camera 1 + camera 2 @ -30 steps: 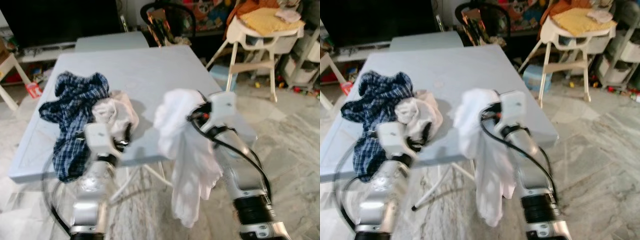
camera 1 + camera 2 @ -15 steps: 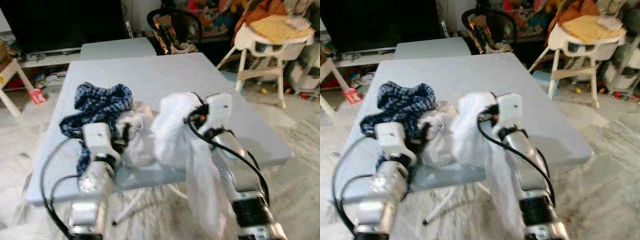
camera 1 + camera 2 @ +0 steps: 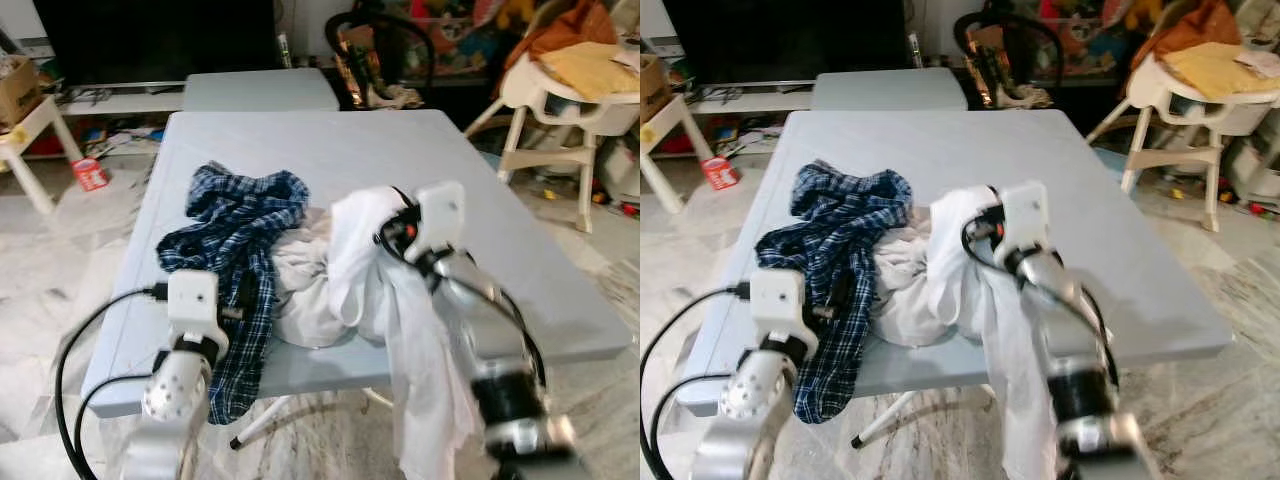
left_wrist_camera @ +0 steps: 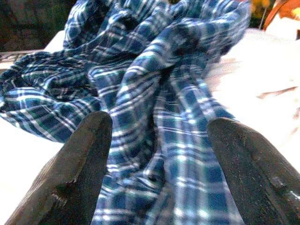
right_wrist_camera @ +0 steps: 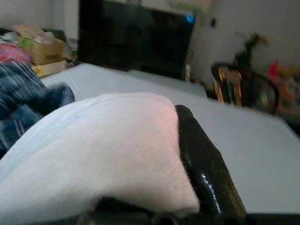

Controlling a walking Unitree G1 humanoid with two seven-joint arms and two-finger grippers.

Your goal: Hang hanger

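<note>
A white garment (image 3: 400,300) is draped over my right gripper (image 3: 388,236) and hangs down past the front edge of the grey-blue table (image 3: 520,250). In the right wrist view the white cloth (image 5: 108,145) covers the gripper, and one black finger (image 5: 201,164) presses against it. My left gripper (image 4: 159,187) is open, low at the table's front left, and its two fingers (image 4: 79,173) frame a crumpled blue plaid shirt (image 3: 235,225). A cream garment (image 3: 300,290) lies between the plaid shirt and the white one.
Behind the table stand a smaller grey table (image 3: 260,90) and a black TV (image 3: 150,40). A white high chair (image 3: 570,80) is at the back right, a dark chair (image 3: 380,50) behind the table, and a low white side table (image 3: 30,120) at the far left. The floor is marble.
The whole view has shifted, so the camera moved and the table now sits more central. The white garment stays on my right gripper. My left gripper is now closer to the plaid shirt.
</note>
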